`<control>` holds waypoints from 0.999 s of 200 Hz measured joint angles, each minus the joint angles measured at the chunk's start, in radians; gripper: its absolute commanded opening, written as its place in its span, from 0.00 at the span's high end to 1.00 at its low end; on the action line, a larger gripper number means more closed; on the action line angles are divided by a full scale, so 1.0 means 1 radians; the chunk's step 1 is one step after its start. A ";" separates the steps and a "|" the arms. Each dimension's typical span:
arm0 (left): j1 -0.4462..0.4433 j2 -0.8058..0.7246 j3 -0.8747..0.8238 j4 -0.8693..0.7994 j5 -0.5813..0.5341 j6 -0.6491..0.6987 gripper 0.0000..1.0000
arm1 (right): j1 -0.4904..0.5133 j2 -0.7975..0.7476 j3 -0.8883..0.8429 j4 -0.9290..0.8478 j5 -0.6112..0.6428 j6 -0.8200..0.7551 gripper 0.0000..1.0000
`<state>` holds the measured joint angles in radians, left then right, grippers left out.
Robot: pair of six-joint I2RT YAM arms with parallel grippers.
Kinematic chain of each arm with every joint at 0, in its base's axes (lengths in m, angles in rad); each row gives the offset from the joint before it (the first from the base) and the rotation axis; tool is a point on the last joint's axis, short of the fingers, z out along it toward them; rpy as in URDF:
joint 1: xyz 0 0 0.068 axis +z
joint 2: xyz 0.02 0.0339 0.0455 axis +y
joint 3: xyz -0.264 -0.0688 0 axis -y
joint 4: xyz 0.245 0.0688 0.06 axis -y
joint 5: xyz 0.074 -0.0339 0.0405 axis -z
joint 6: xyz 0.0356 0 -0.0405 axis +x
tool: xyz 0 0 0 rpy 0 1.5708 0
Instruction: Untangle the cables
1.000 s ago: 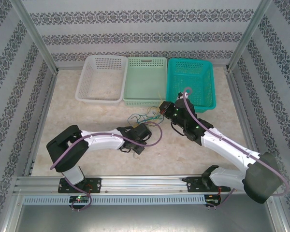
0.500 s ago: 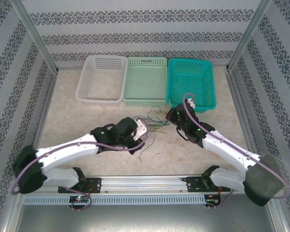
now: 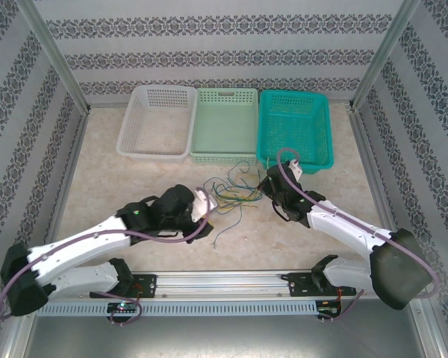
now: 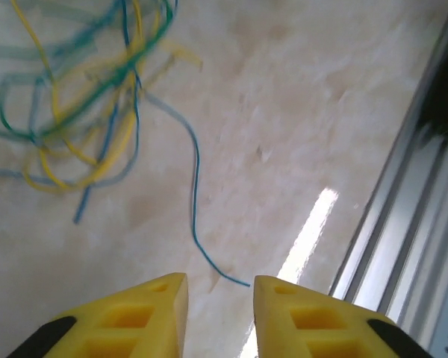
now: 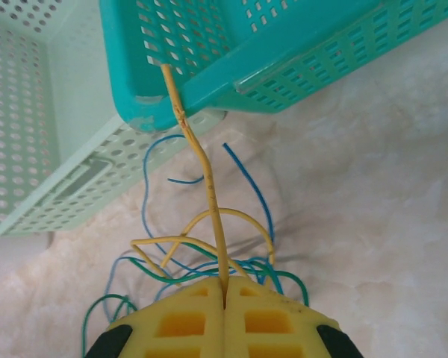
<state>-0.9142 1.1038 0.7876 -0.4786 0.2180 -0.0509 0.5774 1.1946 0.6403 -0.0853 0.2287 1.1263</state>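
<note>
Got the right gripper [image 5: 224, 285] pinched tight on a yellow cable [image 5: 207, 173] that runs straight ahead from its fingertips up to the teal basket [image 5: 306, 37] corner. Got the left gripper [image 4: 220, 287] spread, gripping nothing. Seeing the cables [image 4: 104, 97] tangled ahead and off to its left, one blue cable [image 4: 196, 179] trailing back near the tips.

Baskets [image 3: 222, 156]: three. Tools: two (left tool [image 4: 220, 289], right tool [image 5: 225, 287]). Cables [image 3: 235, 198]: one tangle, strand count unclear.
</note>
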 measured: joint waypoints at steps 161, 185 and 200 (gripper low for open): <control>0.000 0.294 0.069 0.270 -0.182 -0.063 0.26 | 0.019 -0.114 0.119 0.097 -0.092 -0.035 1.00; 0.000 0.292 0.120 0.296 -0.252 -0.065 0.22 | 0.051 -0.093 0.153 0.133 -0.108 -0.098 1.00; 0.005 0.292 0.146 0.307 -0.287 -0.054 0.22 | 0.078 -0.085 0.172 0.147 -0.113 -0.150 1.00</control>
<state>-0.9096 1.3956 0.9333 -0.1711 -0.0689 -0.1051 0.6556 1.1099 0.8127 0.0616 0.1158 0.9760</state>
